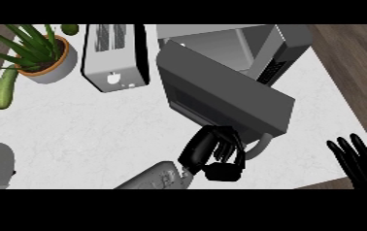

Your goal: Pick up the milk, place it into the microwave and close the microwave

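Observation:
The grey microwave (pixel 287 45) stands at the back right of the counter. Its door (pixel 229 91) is swung out toward me, and the cavity (pixel 215 45) behind it shows no milk carton; none shows anywhere in the head view. My left hand (pixel 219 155) is just under the door's near edge, beside the door's curved handle (pixel 266 145). Its fingers (pixel 228 139) are bent and curled, and touch the door; it holds nothing. My right hand (pixel 350 158) rests open at the lower right edge, fingers up.
A silver toaster (pixel 114 55) stands left of the microwave. A potted plant (pixel 39 53) is in the back left corner, with a green vegetable (pixel 6 87) beside it. A grey object (pixel 4 167) shows at the left edge. The counter's right edge (pixel 337 94) borders wooden floor.

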Controlling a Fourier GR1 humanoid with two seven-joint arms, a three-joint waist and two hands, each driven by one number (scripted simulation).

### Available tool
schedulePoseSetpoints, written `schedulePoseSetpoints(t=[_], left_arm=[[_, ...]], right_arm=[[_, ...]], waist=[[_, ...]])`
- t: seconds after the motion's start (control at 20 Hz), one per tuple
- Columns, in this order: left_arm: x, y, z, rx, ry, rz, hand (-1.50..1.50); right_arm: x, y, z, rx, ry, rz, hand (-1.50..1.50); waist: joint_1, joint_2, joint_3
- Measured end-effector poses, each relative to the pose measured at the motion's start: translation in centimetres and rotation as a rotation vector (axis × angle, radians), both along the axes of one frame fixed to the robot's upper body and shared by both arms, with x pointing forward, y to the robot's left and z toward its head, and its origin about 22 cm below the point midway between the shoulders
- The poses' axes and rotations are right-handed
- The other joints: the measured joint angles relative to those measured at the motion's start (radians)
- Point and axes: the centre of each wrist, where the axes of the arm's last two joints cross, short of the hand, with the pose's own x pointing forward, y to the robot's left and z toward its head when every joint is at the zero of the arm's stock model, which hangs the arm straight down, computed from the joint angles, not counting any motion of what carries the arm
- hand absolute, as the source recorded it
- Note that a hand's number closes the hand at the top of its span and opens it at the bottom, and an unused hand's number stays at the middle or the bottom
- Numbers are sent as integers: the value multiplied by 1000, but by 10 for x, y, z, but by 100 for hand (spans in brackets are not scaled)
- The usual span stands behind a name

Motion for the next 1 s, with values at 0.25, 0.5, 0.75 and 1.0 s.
schedulePoseSetpoints(t=[0.25,0.5,0.75,1.0], left_arm=[[18,-5,10,-9,-23,77,150],[35,-10,19,-19,-21,128,150],[47,-12,25,-38,5,154,150],[59,-12,30,-64,34,172,150]], right_arm=[[1,5,13,0,-5,18,-150],[0,9,21,9,-3,23,-150],[1,9,30,-1,3,24,-150],[3,8,37,-2,3,22,-150]], waist=[[-24,6,0],[-40,15,1],[-53,24,1],[-65,32,1]])
